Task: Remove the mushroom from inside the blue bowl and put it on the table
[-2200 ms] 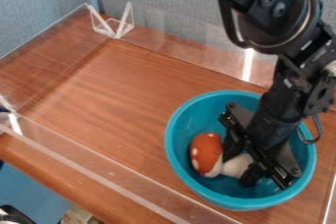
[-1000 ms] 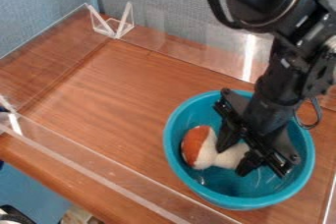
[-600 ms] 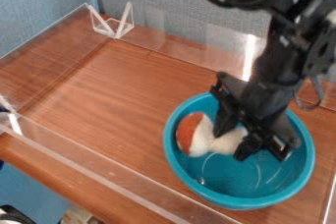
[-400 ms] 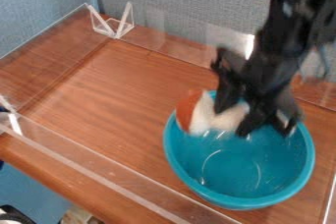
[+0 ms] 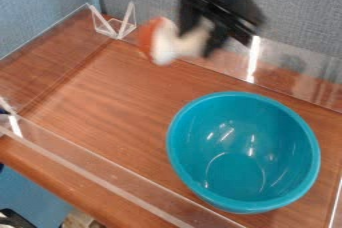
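My gripper [image 5: 191, 35] hangs high over the back of the table [image 5: 94, 87], shut on the mushroom [image 5: 163, 40]. The picture is blurred by motion. The mushroom's orange-brown cap points left and its cream stem sits between my dark fingers. It is well clear of the blue bowl [image 5: 245, 152], which stands empty at the front right with a glossy teal inside.
Clear acrylic walls run along the table's edges, with a triangular acrylic bracket [image 5: 112, 20] at the back left corner and an upright panel [image 5: 267, 57] behind the bowl. A blue-grey backdrop stands behind the table.
My gripper has lifted the mushroom up out of the bowl and carried it left and toward the back. The bowl now holds nothing and has stayed in place.
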{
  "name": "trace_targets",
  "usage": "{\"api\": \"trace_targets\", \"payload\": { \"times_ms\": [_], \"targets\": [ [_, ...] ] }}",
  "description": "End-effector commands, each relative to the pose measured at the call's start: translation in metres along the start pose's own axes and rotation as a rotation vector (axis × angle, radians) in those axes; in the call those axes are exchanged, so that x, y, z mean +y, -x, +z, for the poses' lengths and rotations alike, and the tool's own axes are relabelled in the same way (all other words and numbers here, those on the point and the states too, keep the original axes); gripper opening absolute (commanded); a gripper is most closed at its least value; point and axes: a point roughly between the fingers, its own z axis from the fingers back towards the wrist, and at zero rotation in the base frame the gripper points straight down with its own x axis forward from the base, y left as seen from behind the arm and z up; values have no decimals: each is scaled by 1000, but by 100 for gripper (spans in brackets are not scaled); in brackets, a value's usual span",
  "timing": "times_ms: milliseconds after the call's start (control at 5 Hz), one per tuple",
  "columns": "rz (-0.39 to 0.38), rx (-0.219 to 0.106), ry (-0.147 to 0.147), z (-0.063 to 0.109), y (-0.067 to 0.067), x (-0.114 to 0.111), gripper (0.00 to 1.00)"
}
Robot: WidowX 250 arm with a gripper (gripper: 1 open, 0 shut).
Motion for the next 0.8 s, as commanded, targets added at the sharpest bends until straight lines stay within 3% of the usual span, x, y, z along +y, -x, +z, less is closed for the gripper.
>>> {"api": "trace_targets", "payload": {
  "times_ms": [0,400,600],
  "targets": [
    [-4,-20,37,-12,6,-4,0],
    [-10,29,67,-48,11,-11,0],
    [5,73,70,-69,20,1,0]
  ]
}}
